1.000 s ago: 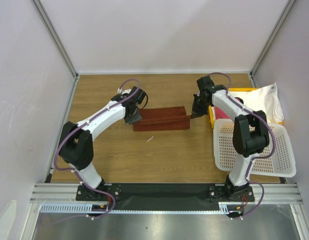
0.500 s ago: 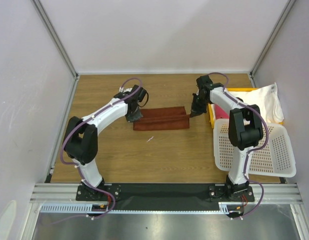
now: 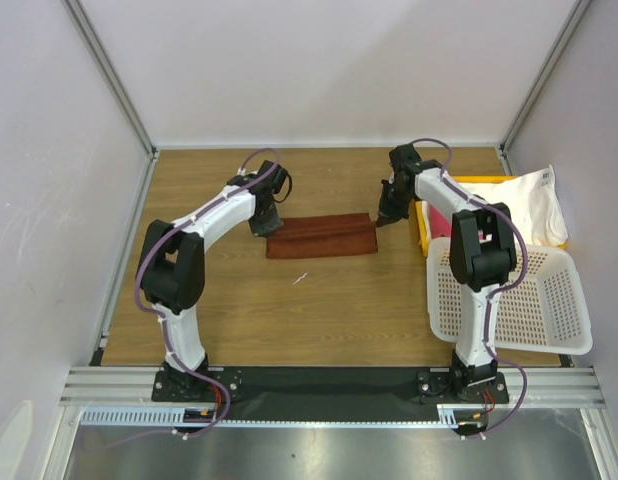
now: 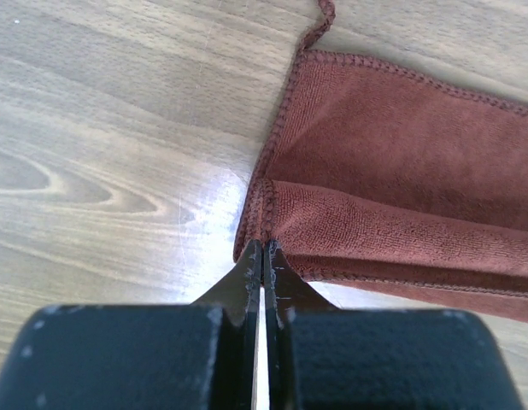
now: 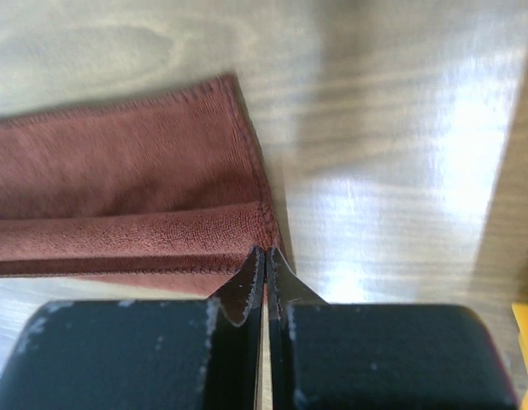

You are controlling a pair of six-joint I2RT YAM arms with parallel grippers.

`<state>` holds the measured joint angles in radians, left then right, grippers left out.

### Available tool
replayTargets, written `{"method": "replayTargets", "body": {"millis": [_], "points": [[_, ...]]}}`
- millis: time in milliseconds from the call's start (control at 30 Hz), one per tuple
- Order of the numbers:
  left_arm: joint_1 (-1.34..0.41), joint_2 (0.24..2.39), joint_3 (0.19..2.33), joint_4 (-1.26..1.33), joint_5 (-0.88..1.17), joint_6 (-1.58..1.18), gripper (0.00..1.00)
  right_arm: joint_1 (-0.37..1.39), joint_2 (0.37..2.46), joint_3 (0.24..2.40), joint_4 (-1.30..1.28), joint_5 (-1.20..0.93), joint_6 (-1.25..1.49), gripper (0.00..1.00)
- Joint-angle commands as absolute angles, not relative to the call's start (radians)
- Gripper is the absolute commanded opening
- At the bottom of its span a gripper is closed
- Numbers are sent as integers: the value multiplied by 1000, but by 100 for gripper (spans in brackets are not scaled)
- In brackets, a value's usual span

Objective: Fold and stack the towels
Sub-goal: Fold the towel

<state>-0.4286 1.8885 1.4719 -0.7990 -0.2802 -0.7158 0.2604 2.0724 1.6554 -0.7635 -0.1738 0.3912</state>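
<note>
A reddish-brown towel point(image 3: 322, 237) lies mid-table as a long strip, its near edge folded over toward the far edge. My left gripper point(image 3: 266, 228) is at the strip's left end. In the left wrist view that gripper point(image 4: 264, 248) is shut on the corner of the upper layer of the towel point(image 4: 401, 171). My right gripper point(image 3: 385, 217) is at the right end. Seen from its wrist, this gripper point(image 5: 266, 254) is shut on the folded corner of the towel point(image 5: 119, 188). A white towel point(image 3: 534, 200) lies crumpled at the far right.
The white towel rests over a yellow tray point(image 3: 484, 182) by the right wall. A white perforated basket point(image 3: 509, 300) stands in front of it, beside the right arm. A small white scrap point(image 3: 301, 278) lies on the wood near the brown towel.
Both grippers have moved toward the far side, carrying the towel's held edge with them. The raised fold has come down flatter over the lower layer.
</note>
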Motion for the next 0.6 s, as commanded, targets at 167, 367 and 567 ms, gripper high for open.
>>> {"method": "replayTargets", "body": {"millis": [167, 367, 567], "points": [[-393, 1947, 1545, -836, -282, -673, 0, 247, 2144, 1764, -775, -138, 377, 0], [-387, 1954, 1552, -848, -288, -673, 0, 247, 2145, 1766, -795, -164, 385, 0], [-387, 1888, 1511, -873, -291, -675, 0, 250, 2069, 1707, -831, -158, 402, 0]]}}
